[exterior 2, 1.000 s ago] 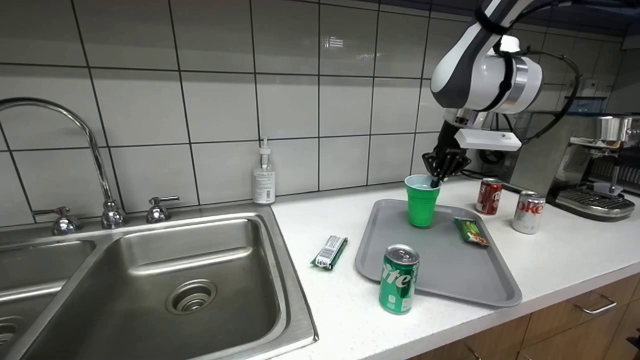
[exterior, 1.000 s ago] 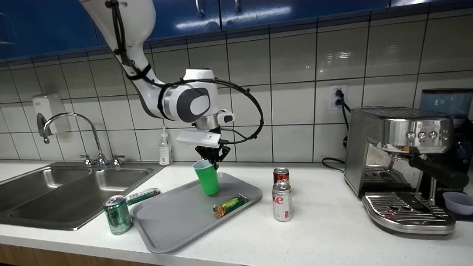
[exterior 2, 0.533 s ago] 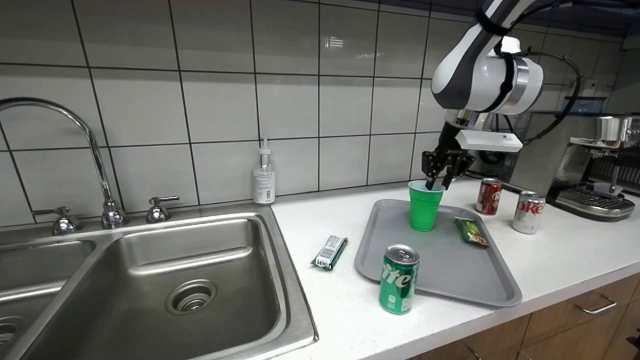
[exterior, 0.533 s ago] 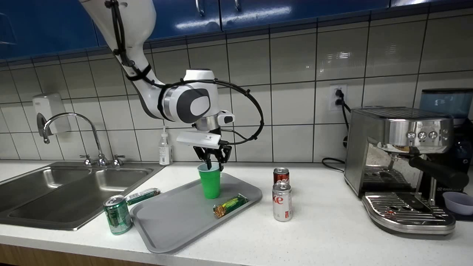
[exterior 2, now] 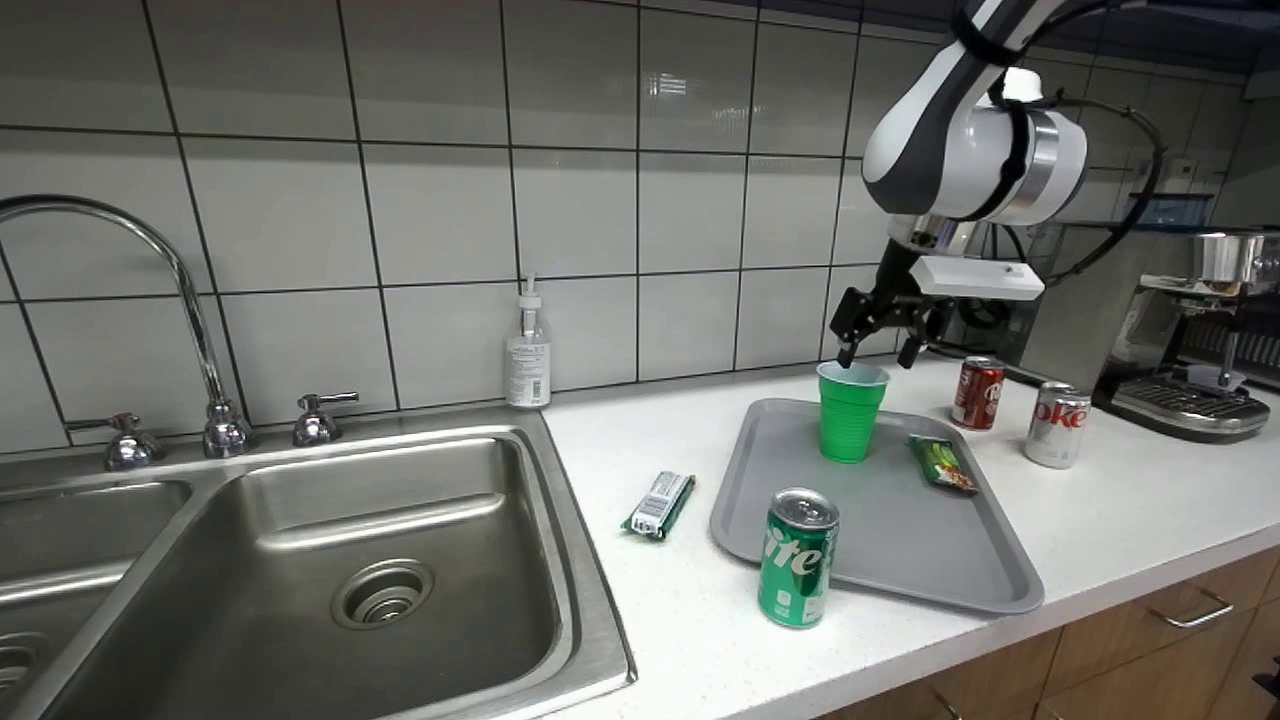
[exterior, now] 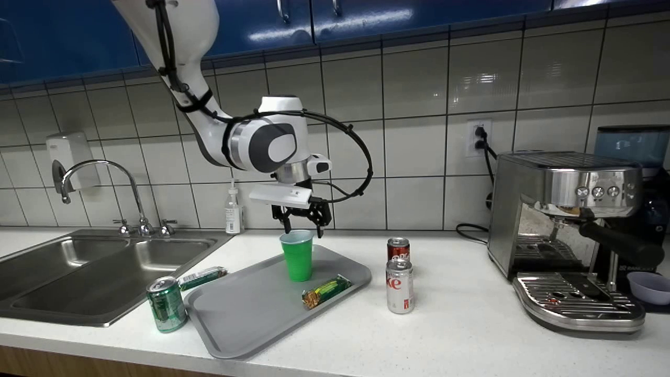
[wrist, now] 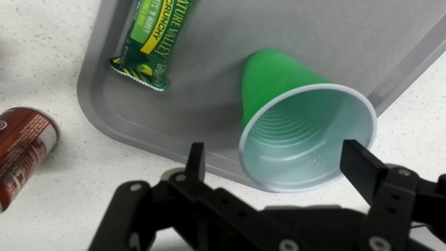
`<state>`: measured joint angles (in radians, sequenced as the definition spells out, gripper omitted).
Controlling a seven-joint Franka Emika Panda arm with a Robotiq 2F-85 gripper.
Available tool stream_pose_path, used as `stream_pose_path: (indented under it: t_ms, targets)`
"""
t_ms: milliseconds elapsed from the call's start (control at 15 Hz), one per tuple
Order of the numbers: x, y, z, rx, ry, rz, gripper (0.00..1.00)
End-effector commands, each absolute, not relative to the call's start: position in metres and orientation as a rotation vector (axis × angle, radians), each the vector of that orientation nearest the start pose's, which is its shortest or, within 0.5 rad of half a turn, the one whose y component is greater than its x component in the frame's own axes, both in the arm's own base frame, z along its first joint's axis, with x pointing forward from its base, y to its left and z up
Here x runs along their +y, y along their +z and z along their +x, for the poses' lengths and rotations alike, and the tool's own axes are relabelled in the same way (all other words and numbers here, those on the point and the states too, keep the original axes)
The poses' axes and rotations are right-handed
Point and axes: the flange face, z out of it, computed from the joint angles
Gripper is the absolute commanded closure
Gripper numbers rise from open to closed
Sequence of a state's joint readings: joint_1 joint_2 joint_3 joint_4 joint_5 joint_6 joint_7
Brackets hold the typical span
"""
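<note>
A green plastic cup with a pale inside stands upright on a grey tray, near the tray's back part. Just above the cup's rim hangs my gripper, its fingers spread wide and nothing held. In the wrist view the gripper has one finger outside the cup, to its left, while the right finger overlaps the rim in the picture. A green-and-yellow granola bar lies on the tray beside the cup.
Off the tray are a green Sprite can, another wrapped bar, a red can and a silver Diet Coke can. A sink, a soap bottle and an espresso machine flank the area. Tiled wall stands behind.
A second ago my jaws were closed on the rim of the tilted cup. They have opened, the cup has dropped slightly and stands upright, and the gripper has lifted a little off it.
</note>
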<state>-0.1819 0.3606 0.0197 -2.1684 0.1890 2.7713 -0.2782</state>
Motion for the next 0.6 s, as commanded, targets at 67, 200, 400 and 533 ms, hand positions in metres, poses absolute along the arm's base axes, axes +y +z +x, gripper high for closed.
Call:
stream_pose_path:
  t_ms: [67,200,400,533]
  targets:
    - [-0.090,0.269,0.567,0.071,-0.441,-3.062,0.00]
    - [-0.082,0.274,0.565,0.050,-0.452,-3.058,0.00]
    - [-0.068,0.280,0.561,0.015,-0.464,-3.052,0.00]
    - [-0.055,0.282,0.559,-0.013,-0.465,-3.049,0.00]
